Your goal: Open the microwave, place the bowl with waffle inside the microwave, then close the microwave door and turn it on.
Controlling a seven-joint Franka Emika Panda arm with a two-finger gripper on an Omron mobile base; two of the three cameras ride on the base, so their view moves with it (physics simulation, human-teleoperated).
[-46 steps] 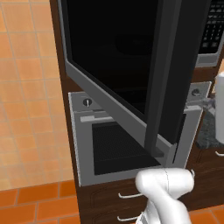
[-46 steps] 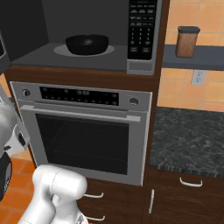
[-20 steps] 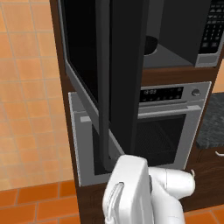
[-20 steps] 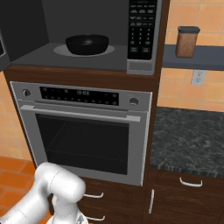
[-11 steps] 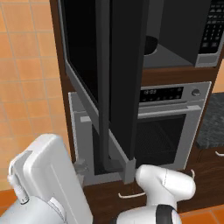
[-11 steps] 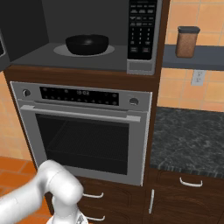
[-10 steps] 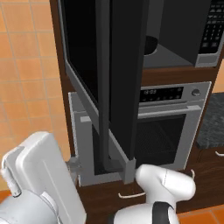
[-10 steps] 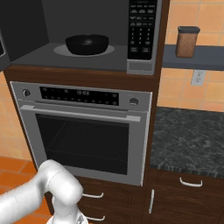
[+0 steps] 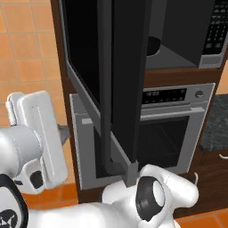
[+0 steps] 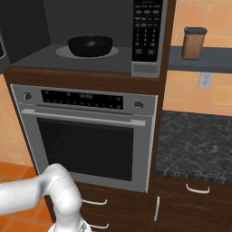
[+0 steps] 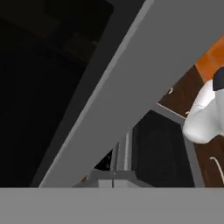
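The microwave (image 10: 146, 68) stands open above the oven. A black bowl (image 10: 90, 45) sits on the turntable inside, also showing behind the door (image 9: 153, 46); I cannot make out a waffle in it. The microwave door (image 9: 127, 80) juts out towards me, nearly edge-on, with its black glass (image 9: 84, 53) facing left. My white forearm (image 9: 38, 133) stands left of the door, on its outer side. In the hand view the door's grey edge (image 11: 131, 87) and black glass (image 11: 43, 87) loom close above my gripper (image 11: 113, 180), which is shut on nothing.
Below the microwave is a grey oven (image 10: 88, 136) with a horizontal handle. The keypad (image 10: 146, 31) is on the microwave's right side. A dark stone counter (image 10: 195, 140) and a shelf with a brown jar (image 10: 194, 43) lie to the right. Drawers (image 10: 181, 204) run along the bottom.
The door swung wider open about two seconds ago and has held still since. My arm has swung from the right of the door round to its left side. The bowl has not moved.
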